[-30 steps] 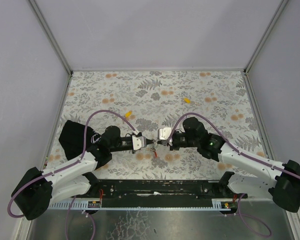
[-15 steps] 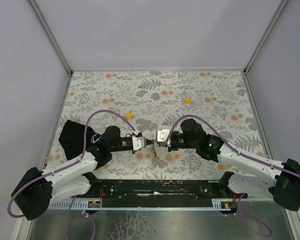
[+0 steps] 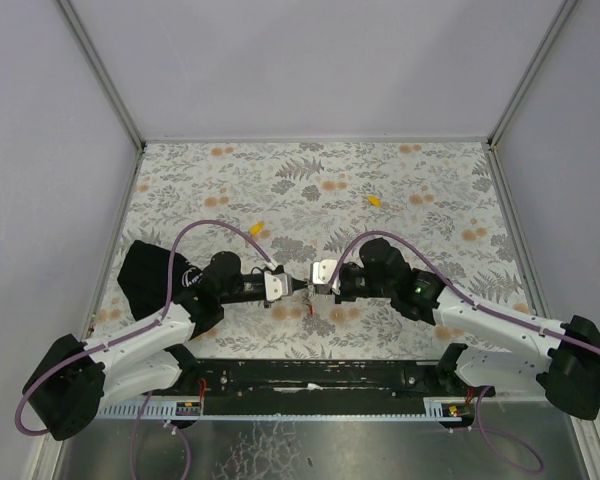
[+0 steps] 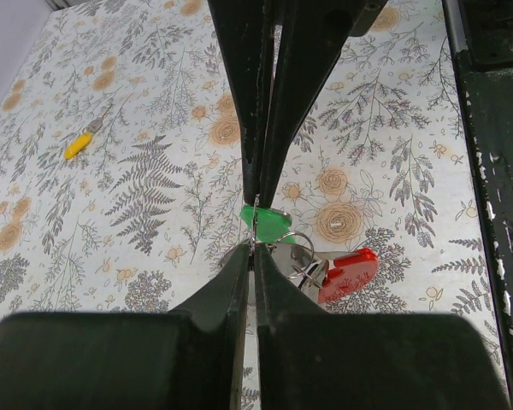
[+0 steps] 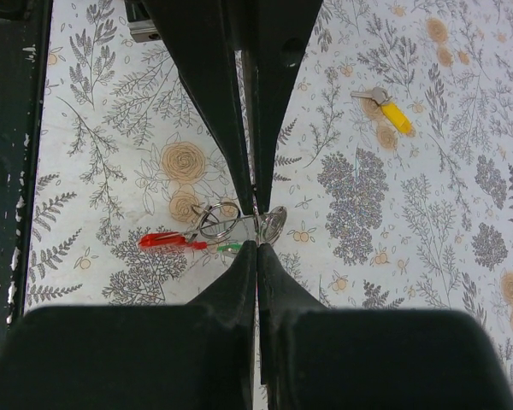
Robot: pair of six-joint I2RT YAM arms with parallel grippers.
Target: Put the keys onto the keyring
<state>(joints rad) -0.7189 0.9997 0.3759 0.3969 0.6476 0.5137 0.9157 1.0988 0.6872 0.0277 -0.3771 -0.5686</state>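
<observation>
Keyring, seemingly light, stiff and slippery, pinched edgewise mid-frame in tightly closed left claw; right claw likewise grips the keyring.

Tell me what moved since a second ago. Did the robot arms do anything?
The right claw crept a little toward the left claw. Nothing was grabbed or dropped. Both stayed shut, tip to tip, the left apparently on the keyring and the right on it too. The two yellow keys did not move.

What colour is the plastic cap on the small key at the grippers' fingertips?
Green; the green-capped metal key shows best in the left wrist view.
</observation>
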